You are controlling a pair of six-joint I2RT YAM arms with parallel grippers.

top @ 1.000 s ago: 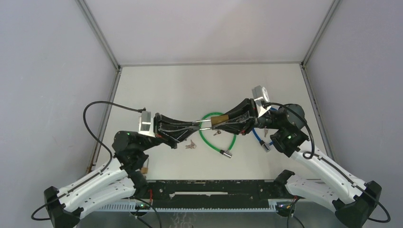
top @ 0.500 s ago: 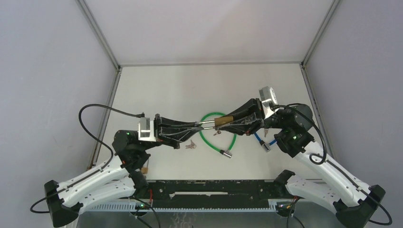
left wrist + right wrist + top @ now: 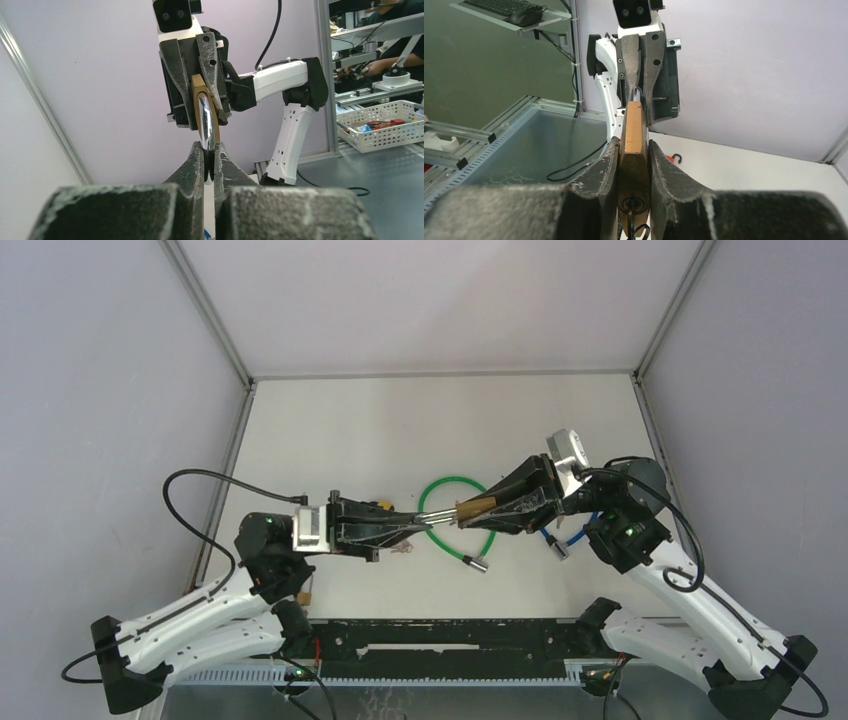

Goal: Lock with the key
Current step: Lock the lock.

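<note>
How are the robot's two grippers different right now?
The left gripper is pinched nearly shut on the thin silver shackle; the right gripper is spread wider around the brass padlock body. The left gripper reaches in from the left, the right gripper from the right. Both are black and grip the same padlock.

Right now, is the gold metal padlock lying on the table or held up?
Held up: the right gripper clamps the gold metal padlock above the white table; the left gripper pinches its silver loop.
</note>
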